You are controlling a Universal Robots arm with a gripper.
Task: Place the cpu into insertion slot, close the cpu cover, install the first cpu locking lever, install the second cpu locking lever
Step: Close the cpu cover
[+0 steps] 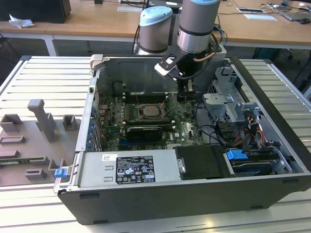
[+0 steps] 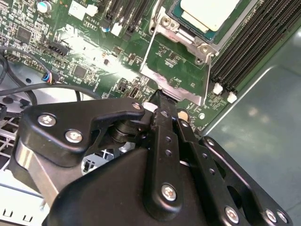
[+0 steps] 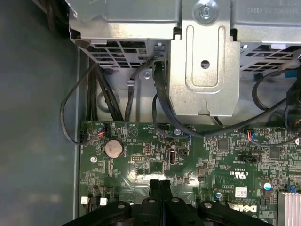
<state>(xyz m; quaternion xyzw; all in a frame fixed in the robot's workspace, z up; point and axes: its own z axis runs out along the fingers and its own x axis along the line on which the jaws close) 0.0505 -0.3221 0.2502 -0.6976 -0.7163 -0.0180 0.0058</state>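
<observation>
**Chip seated, cover open: gripper closed at its edge**

In the exterior view the arm reached down into the open computer case [image 1: 160, 204], with the gripper [image 1: 184, 94] low over the green circuit board [image 1: 187, 127], near the socket on the exterior view's right.

The cpu [image 2: 207, 12] sat in the insertion slot [image 2: 183, 32], its pale metal top facing up; in the exterior view it showed as a light square [image 1: 148, 110] in the middle of the board. The cpu cover [image 2: 149, 56] was not over the chip. It lay open beside the slot, and green board showed through its square window.

The gripper [image 2: 158, 96] had its two black fingers [image 2: 165, 136] pressed together with only a thin seam between them, which the first wrist view [image 3: 160, 184] showed too. Nothing could be seen between them. The tips were right at the cover's far edge, though whether they touched it could not be told.

Long black memory slots [image 2: 244, 52] ran beside the socket. A round coin battery [image 3: 113, 149] sat on the board, and dark cables [image 3: 160, 103] ran from it towards a grey metal drive cage [image 3: 204, 61]
</observation>
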